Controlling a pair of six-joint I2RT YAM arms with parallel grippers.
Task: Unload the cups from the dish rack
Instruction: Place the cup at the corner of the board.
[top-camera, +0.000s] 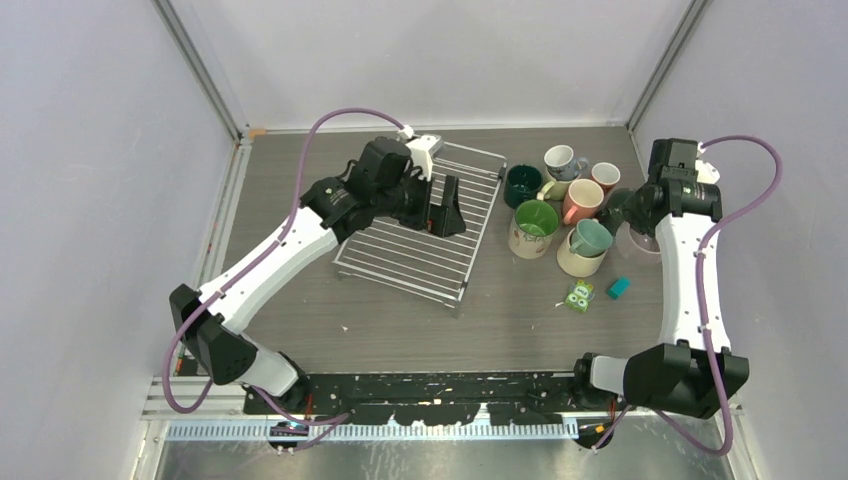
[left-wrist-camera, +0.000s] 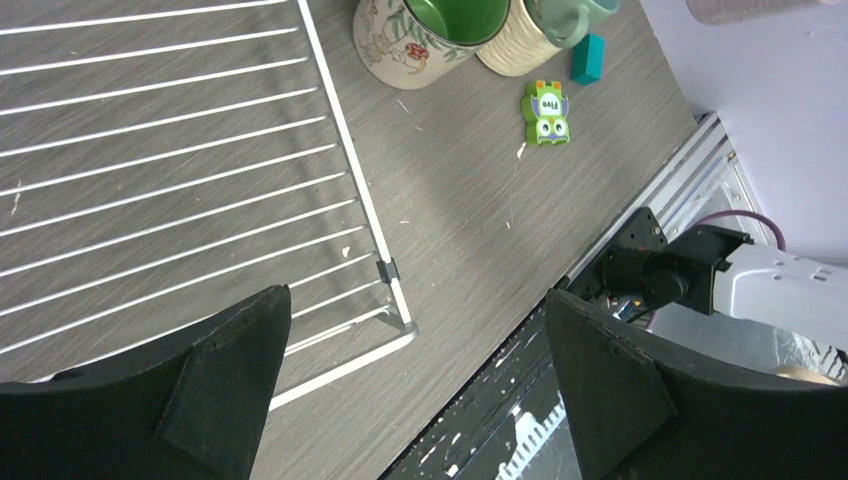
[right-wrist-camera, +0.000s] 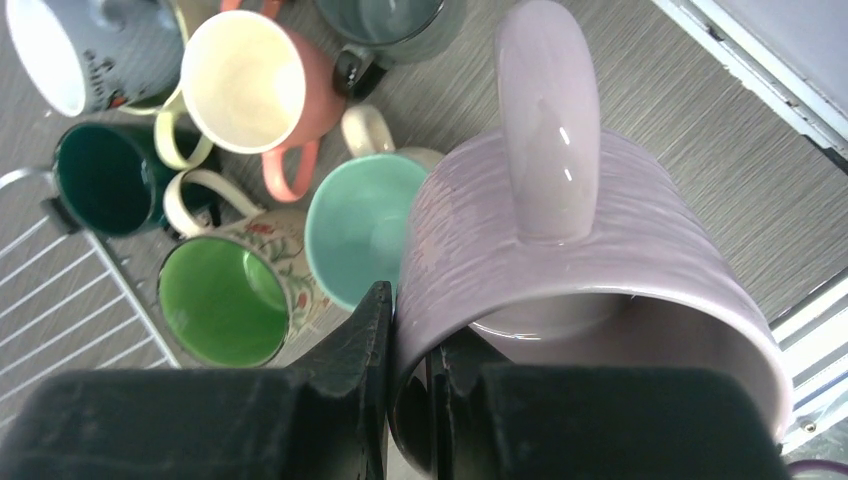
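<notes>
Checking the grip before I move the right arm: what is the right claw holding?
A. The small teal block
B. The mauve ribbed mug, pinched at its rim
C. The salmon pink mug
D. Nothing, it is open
B: in the right wrist view the right claw is shut on the wall of the mauve mug, with one finger outside the rim and one inside.

Right hand (right-wrist-camera: 412, 360) pinching the wall of the mauve mug (right-wrist-camera: 570, 250), one finger inside the rim and one outside, with the handle turned toward the camera. Beyond it, on the grey tabletop (right-wrist-camera: 700, 130), stands a cluster: aqua mug (right-wrist-camera: 360, 225), green-lined floral mug (right-wrist-camera: 215, 300), salmon mug (right-wrist-camera: 245, 80) and dark teal mug (right-wrist-camera: 105, 180). A corner of the dish rack (right-wrist-camera: 60, 290) shows at lower left.
</notes>
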